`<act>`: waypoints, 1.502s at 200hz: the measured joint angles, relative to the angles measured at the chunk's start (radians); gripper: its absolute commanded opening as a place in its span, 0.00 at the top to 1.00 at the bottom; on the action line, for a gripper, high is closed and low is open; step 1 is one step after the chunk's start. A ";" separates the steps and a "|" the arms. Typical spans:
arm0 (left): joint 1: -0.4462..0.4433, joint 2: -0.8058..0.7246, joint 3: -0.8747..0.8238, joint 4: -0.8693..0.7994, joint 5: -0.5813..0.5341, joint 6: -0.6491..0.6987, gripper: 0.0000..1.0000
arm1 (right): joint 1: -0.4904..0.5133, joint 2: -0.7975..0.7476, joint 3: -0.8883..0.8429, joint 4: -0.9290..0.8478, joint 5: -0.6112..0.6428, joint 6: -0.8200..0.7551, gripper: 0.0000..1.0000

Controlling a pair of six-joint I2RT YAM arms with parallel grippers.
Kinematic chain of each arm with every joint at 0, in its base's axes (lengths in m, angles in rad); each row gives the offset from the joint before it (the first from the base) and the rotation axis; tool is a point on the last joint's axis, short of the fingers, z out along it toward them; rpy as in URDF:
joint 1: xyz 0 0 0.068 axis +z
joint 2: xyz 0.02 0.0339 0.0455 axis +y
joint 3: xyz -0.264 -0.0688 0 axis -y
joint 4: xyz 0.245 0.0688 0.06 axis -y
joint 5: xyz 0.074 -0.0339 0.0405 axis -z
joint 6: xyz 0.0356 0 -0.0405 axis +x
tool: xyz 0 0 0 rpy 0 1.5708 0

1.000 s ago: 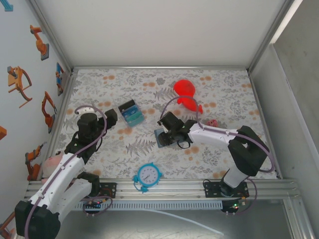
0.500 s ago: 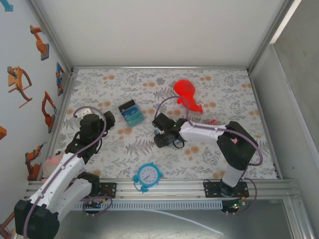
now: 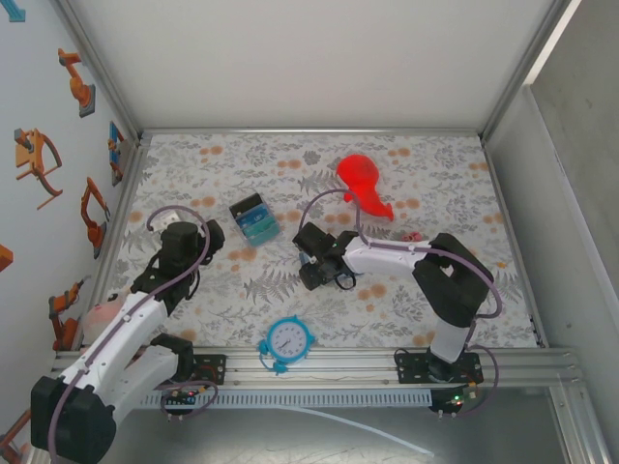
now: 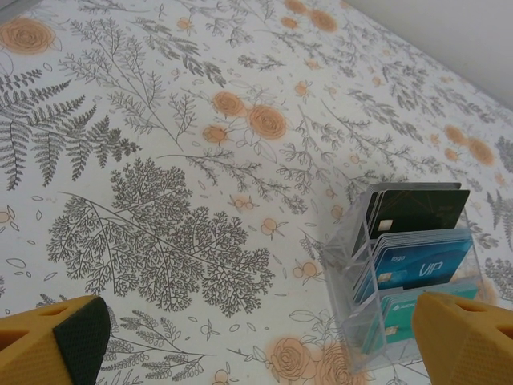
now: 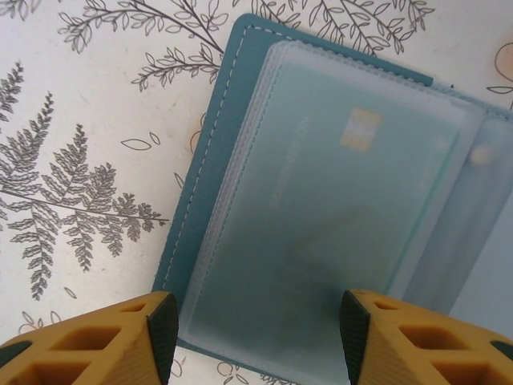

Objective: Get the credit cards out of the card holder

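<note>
Right hand (image 5: 252, 321) hovers parted over the open card holder (image 5: 321, 184), apparently clear.

A blue card (image 4: 417, 265) in the clear rack (image 4: 341, 281) reads "VIP" — also "logo".

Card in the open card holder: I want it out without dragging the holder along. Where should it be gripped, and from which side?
The card lies flat inside a translucent sleeve, so probably pinch its edge at the sleeve's open end, coming in low along the table. Which end opens isn't clear.
</note>
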 measured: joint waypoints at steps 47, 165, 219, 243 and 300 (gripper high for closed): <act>0.000 0.038 0.000 -0.013 0.000 -0.003 0.03 | 0.002 0.018 0.011 -0.006 0.023 -0.004 0.45; 0.000 0.039 0.006 -0.032 -0.001 -0.003 0.03 | 0.003 0.017 0.011 -0.005 0.042 -0.019 0.61; 0.000 0.029 0.011 -0.046 -0.001 -0.003 0.03 | 0.000 -0.010 0.011 -0.003 0.050 -0.019 0.67; -0.001 0.019 0.011 -0.051 -0.001 -0.003 0.03 | -0.004 -0.025 0.011 -0.002 0.066 -0.019 0.63; -0.001 0.013 0.011 -0.058 -0.001 -0.003 0.03 | -0.017 -0.025 -0.003 0.024 0.055 -0.019 0.51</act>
